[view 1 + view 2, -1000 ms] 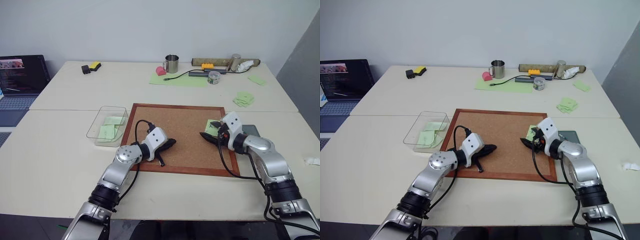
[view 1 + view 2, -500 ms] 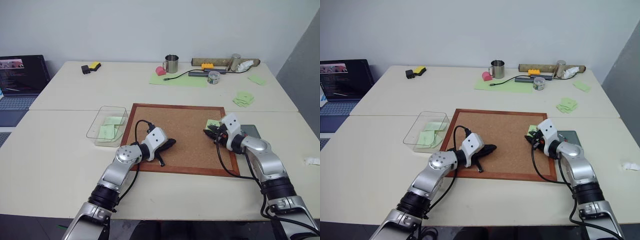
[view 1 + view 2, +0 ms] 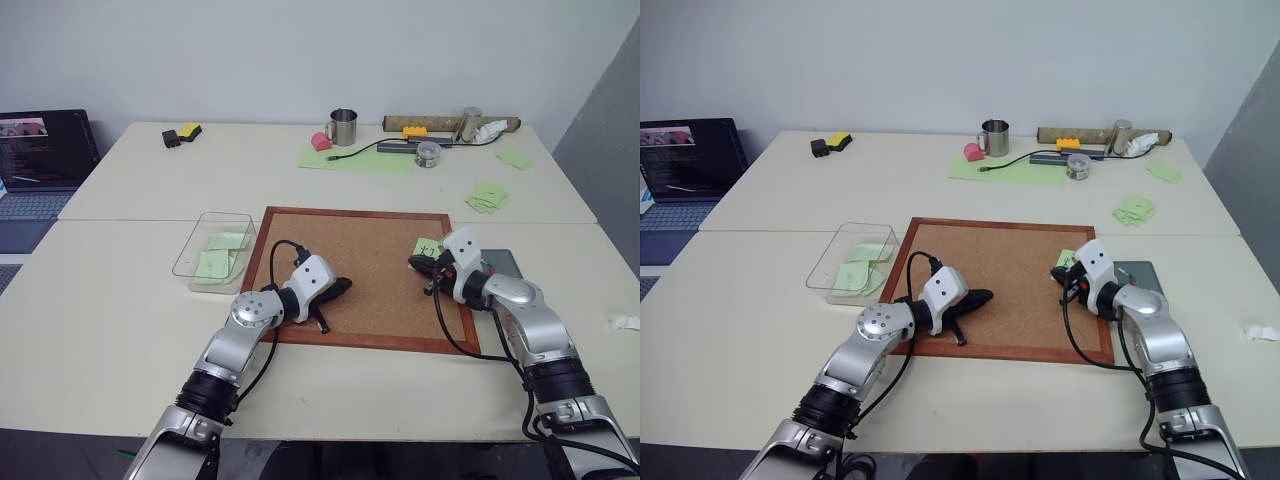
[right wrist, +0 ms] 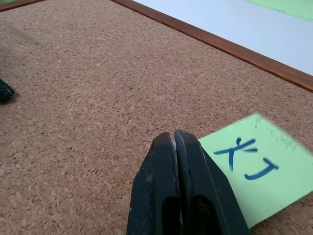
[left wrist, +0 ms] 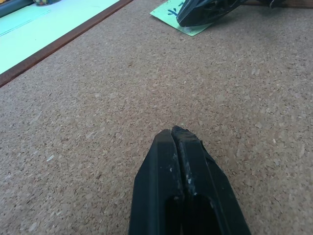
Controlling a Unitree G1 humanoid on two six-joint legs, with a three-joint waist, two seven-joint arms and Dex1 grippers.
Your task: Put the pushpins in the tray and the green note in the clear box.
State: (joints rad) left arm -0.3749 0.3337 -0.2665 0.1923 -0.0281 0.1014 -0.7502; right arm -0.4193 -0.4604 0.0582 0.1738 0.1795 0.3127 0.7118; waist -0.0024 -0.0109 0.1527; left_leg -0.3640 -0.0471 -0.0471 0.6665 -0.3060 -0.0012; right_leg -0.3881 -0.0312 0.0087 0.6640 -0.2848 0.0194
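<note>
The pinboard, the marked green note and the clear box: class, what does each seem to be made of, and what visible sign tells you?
Pinboard: cork, matt and speckled with grain, in a reddish-brown frame that looks like wood.
Green note: thin matt paper, flat, with dark handwritten marks.
Clear box: probably glossy transparent plastic; the table and pale notes show through its walls.

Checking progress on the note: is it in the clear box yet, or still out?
Out. The note lies flat on the corkboard beside the right gripper, away from the clear box.
</note>
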